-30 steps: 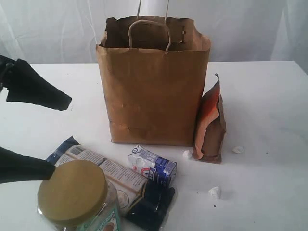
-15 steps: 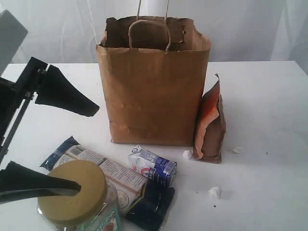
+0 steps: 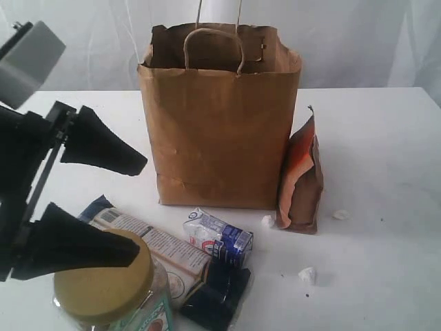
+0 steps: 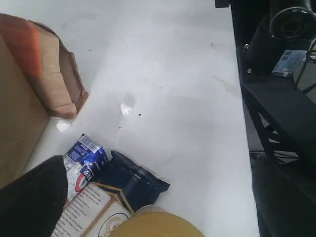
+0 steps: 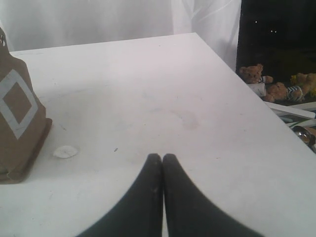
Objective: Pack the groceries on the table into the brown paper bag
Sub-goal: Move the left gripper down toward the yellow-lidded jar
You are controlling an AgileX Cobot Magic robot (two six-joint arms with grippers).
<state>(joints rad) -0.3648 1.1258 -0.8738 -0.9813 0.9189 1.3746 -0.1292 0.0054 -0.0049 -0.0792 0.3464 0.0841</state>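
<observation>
**Bag.** The bag (image 3: pixel 220 131) stands upright at the middle of the table (image 3: pixel 372 152) with its mouth open upward, ready for loading from above. Its inside is not visible, so its contents cannot be confirmed.

**Goods outside the bag.**
- The pouch (image 3: pixel 302 183) stands on end and leans against the bag's right side, which props it up.
- The jar (image 3: pixel 103 289) stands upright at the near left, lid up.
- The packet (image 3: pixel 176 258) lies flat just beside the jar.
- The carton (image 3: pixel 219 238) lies on its side against the packet. Whether it rests on the packet or only touches it cannot be told from here.
- A few crumbs (image 3: pixel 308 276) lie near the pouch and are not part of the load.

**Left gripper.** The left gripper (image 3: pixel 141 207) is released and empty, with its jaws spread wide. One finger hangs over the jar lid and the other points toward the bag. The wide spread suits the jar's girth, so the jar is probably the intended pick.

**Right gripper.** The right gripper (image 5: pixel 162 158) is clenched on nothing and is parked low over bare table to the right of the pouch, clear of the left arm's work.

**Progress.** Four items are unpacked, and none is held at present.
</observation>
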